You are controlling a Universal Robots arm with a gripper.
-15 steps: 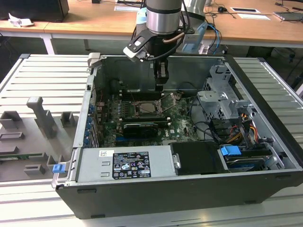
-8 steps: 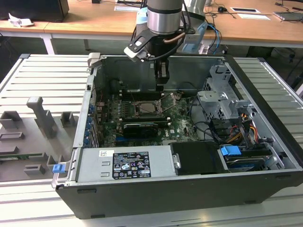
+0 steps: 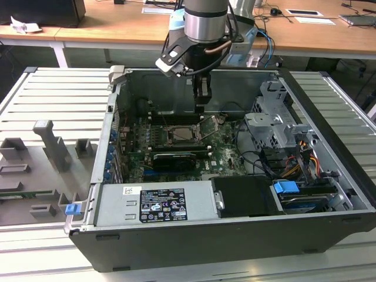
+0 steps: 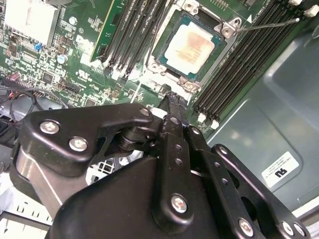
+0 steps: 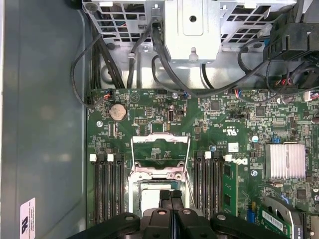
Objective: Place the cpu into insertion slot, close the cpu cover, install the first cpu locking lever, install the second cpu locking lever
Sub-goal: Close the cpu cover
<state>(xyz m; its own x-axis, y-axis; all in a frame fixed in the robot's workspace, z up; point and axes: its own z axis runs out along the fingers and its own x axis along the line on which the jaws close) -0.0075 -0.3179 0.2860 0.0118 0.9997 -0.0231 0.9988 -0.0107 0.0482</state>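
The claw (image 5: 170,193), its fingers pressed together with nothing between them, hangs over the socket close to the cpu (image 4: 192,45), which lies flat in the insertion slot (image 4: 225,30). The cpu cover (image 5: 159,137) is swung open beside the socket, and one thin locking lever (image 4: 269,23) juts across the memory slots (image 5: 107,189). The likely mishap is a fingertip coming down and scraping the chip's face, or snagging and bending that wire lever. Memory banks hem the socket on two sides and the case wall (image 3: 164,88) is near, so free room seems mainly straight upward.
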